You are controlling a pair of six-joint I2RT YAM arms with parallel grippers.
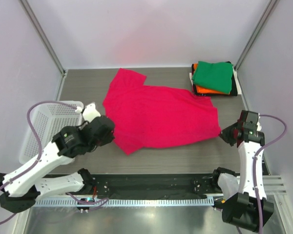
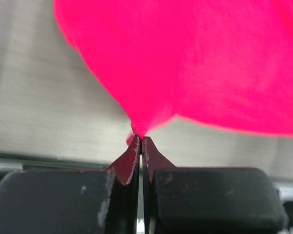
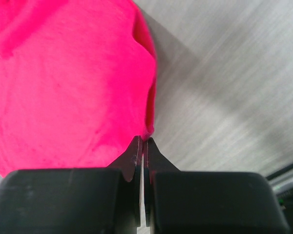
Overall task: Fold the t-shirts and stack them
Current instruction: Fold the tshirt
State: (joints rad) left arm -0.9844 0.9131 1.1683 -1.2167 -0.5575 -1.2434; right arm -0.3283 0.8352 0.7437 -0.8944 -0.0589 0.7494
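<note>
Pink cloth is pinched in both grippers. The left gripper [image 2: 140,142] is clamped tight on the shirt [image 1: 161,114] at its 8 o'clock edge, and the right gripper [image 3: 142,140], likewise closed, nips the corner at 4 o'clock. The shirt's near side is held up off the table [image 1: 185,156] between them. Farther off, at the shirt's 2 o'clock, sits the folded stack [image 1: 214,78], green on top, just clear of it.

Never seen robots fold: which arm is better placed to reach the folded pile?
Likely right: right gripper pinches the pink shirt nearer the pile; left gripper is across the table.
</note>
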